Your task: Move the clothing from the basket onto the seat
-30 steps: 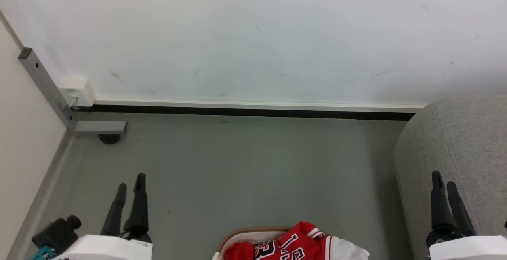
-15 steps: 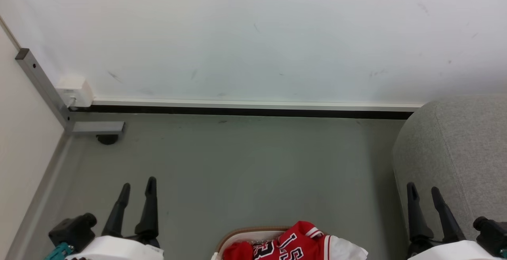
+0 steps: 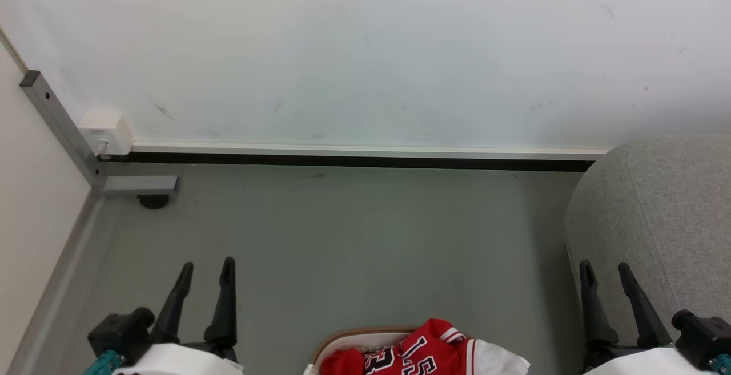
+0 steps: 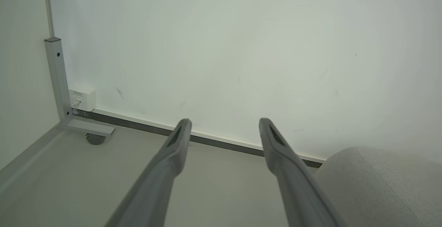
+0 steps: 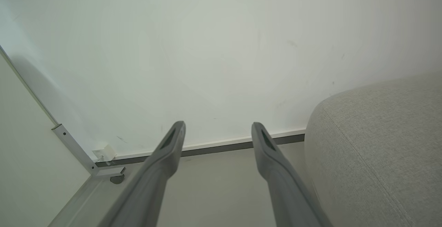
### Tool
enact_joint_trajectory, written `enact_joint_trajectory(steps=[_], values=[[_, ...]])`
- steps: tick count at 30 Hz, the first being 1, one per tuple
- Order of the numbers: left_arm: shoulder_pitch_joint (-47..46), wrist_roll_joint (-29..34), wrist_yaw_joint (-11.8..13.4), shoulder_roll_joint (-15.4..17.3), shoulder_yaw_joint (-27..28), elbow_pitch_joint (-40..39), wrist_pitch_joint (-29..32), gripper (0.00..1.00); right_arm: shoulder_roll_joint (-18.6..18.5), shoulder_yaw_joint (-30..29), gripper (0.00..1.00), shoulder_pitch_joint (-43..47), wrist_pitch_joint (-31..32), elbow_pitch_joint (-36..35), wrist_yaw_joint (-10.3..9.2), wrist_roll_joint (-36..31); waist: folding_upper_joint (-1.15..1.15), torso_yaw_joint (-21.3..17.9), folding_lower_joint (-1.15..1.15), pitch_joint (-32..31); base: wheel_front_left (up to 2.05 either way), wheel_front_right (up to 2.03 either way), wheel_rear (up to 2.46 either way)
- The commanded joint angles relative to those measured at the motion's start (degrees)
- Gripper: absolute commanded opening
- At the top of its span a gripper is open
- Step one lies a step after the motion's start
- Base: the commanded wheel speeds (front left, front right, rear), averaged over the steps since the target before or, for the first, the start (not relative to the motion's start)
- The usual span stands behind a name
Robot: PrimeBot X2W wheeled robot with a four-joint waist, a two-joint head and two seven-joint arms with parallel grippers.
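Holding both pairs of fingers spread wide, with nothing between them.

Left: my left gripper point(image 3: 208, 265) sits at the lower left of the head view. Its fingers point up the picture over bare grey floor point(image 3: 354, 238). In the left wrist view the two tips stand well apart, with wall and skirting showing between them.

Right: my right gripper point(image 3: 604, 266) sits at the lower right, its jaws just as wide. Its fingers overlap the near flank of the seat point(image 3: 657, 209) in the head view. I cannot tell whether they touch the fabric.

Between the grippers, at the bottom edge of the head view, is the basket point(image 3: 349, 336), white with a brown rim and cut off by the frame. The clothing point(image 3: 425, 352) lies heaped in it: red fabric, a jersey with black-and-white characters, and a white sleeve with stripe trim spreading toward the seat's side. Both grippers are well apart from the basket, one on each side.

Seat: grey woven upholstery with a rounded corner and one seam line, standing to the right, close to the wall point(image 3: 365, 49).

Further out, the white wall is faintly scuffed, and the pale skirting point(image 3: 365, 150) has a dark strip under it. In the far left corner stands a grey metal post point(image 3: 57, 118) with a foot bar, a dark caster point(image 3: 153, 201) and a small white box point(image 3: 104, 130) beside it.
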Motion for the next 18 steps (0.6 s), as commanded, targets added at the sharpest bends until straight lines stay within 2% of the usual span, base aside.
enact_joint_trajectory(steps=[1,18], values=[[0.01,2.02,-0.26,0.73,-0.11,-0.4,-0.61,1.0,-0.56,0.15,1.0,-0.52,-0.64,-0.58,-0.08,-1.29,0.0,0.0,0.0,0.02,0.0,0.0,0.0],[0.47,9.26,-1.28,0.62,-0.99,-0.71,-2.68,1.0,-0.59,0.36,1.0,-0.35,-2.67,0.16,-0.1,-5.63,0.0,-0.32,0.0,0.1,0.0,0.0,0.0]])
